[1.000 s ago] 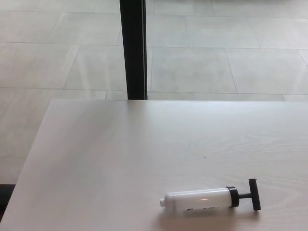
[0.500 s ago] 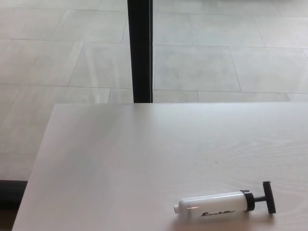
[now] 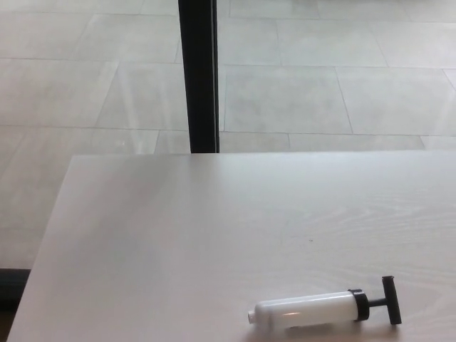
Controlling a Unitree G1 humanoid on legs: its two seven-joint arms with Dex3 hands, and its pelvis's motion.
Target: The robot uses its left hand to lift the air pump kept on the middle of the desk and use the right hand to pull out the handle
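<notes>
The air pump lies on its side on the counter, close to the near edge and right of the picture's centre. Its white cylindrical barrel runs roughly left to right, with the rounded nozzle end pointing left and a black collar at the right end. A short black rod extends from the collar to the black T-handle, which stands crosswise to the barrel. The lower edge of the barrel sits very near the bottom border of the picture, and any marking on its underside is too small and blurred to make out. The counter is pale with a faint wood grain; its near edge and its right side are cut off by the picture border. Beyond its far edge a floor of large light tiles is visible, and a black vertical post rises from behind the counter and is cut off at the top. Neither the left hand nor the right hand appears in the head view, so their finger state cannot be determined.
</notes>
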